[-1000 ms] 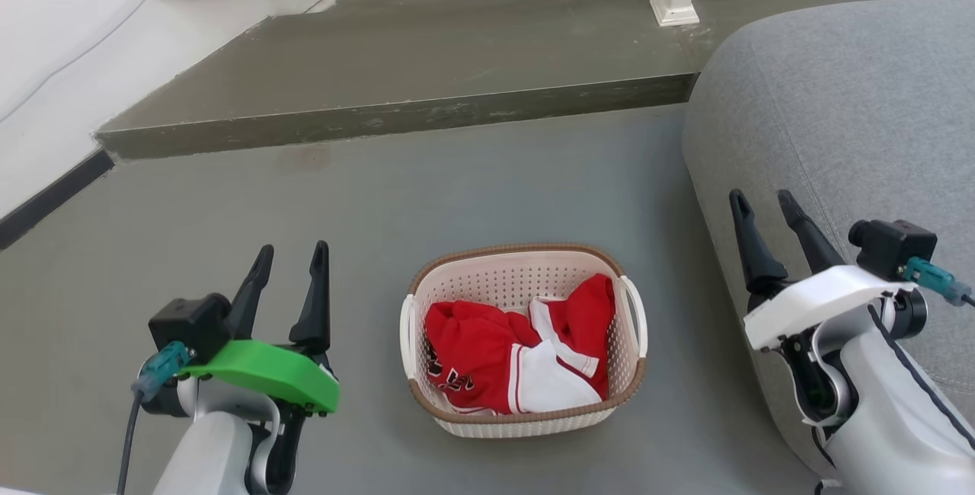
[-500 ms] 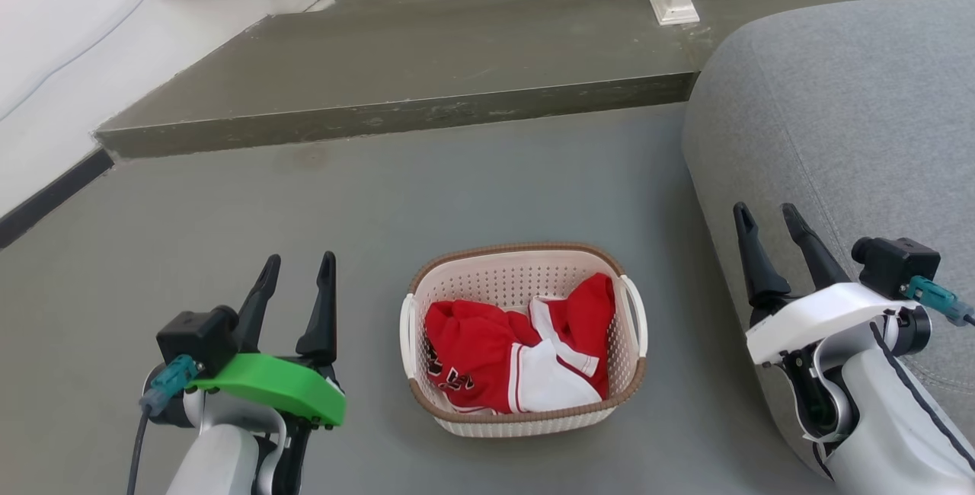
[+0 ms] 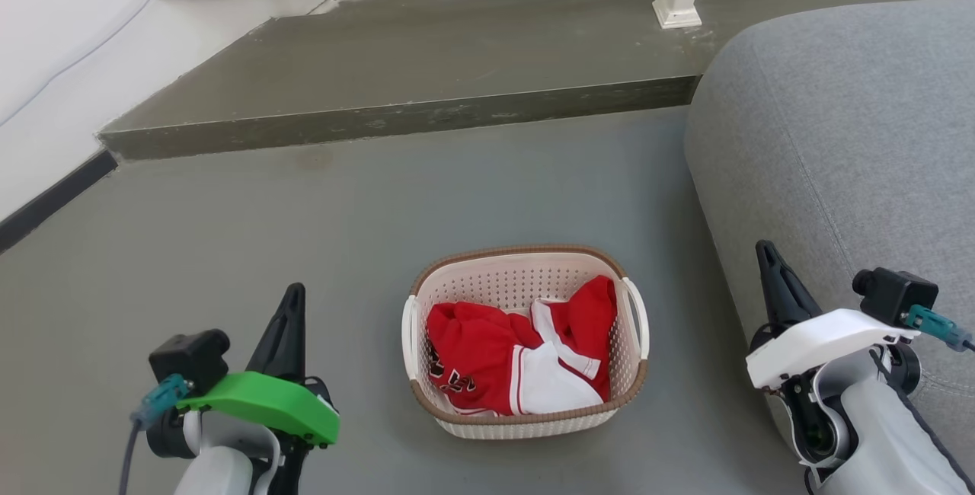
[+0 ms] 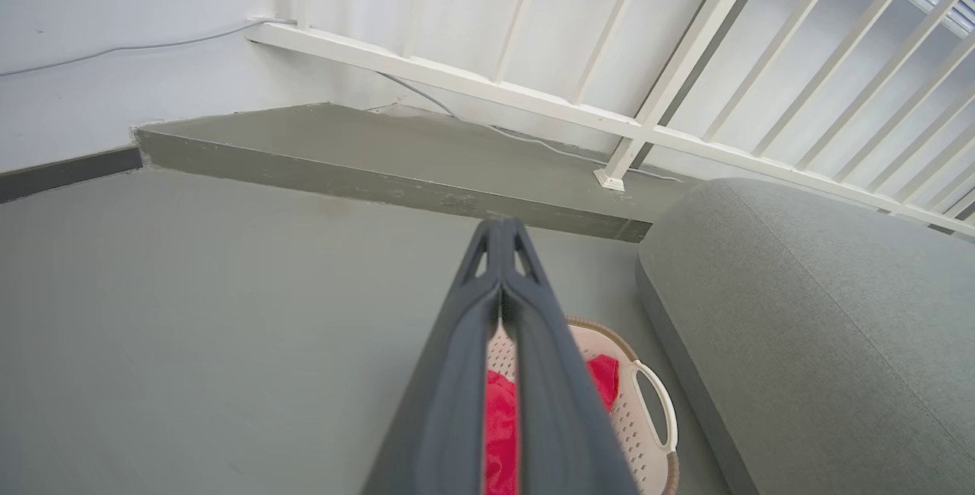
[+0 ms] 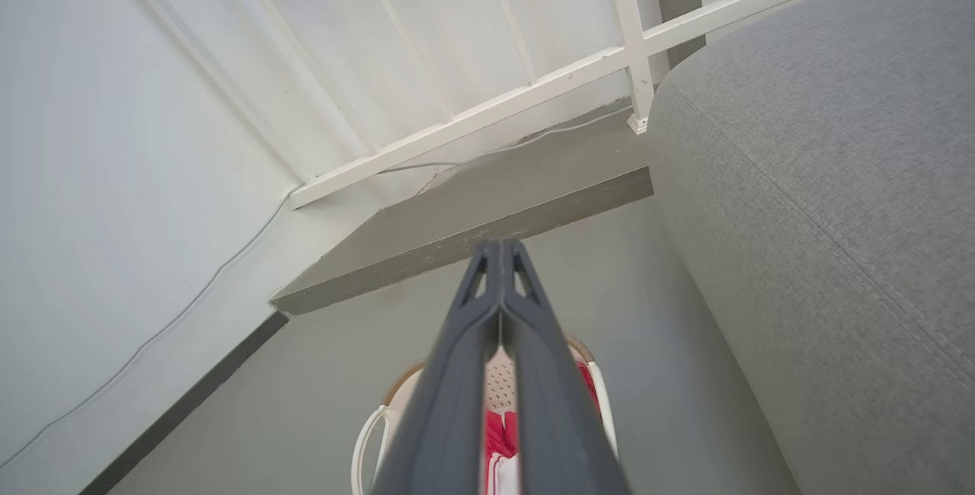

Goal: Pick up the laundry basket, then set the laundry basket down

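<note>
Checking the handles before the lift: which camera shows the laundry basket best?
The head view: the laundry basket shows whole from above, rim, both handles and clothing. In the left wrist view the shut left gripper hides much of it; one handle shows. In the right wrist view the right gripper covers its middle.
</note>
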You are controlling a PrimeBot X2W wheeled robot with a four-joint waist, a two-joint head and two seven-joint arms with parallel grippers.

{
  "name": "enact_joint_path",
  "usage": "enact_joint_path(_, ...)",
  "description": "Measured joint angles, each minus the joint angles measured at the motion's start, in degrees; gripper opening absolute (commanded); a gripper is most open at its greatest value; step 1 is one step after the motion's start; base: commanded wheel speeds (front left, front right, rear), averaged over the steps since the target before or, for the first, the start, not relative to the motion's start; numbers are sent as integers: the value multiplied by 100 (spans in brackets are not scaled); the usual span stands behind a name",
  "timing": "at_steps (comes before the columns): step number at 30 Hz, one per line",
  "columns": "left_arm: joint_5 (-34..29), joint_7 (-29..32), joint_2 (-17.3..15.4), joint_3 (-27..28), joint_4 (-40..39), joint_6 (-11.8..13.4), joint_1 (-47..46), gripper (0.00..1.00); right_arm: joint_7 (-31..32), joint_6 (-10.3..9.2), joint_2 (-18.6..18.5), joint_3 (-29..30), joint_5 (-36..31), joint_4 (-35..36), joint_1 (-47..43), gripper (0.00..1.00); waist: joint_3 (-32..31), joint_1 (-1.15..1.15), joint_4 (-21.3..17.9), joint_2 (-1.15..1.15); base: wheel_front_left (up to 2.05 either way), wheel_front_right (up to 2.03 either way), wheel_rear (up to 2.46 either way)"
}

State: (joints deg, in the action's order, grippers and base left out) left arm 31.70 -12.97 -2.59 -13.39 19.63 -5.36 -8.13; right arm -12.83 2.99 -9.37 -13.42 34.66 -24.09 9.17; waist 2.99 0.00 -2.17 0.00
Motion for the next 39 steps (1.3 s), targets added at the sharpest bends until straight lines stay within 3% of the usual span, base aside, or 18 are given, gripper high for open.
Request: enact_joint_path(39, 2197, 738, 14, 630, -85, -25, 23, 0, 748, 121, 237, 776, 2060, 221, -34, 0, -105, 0, 79, 0, 0, 0, 0)
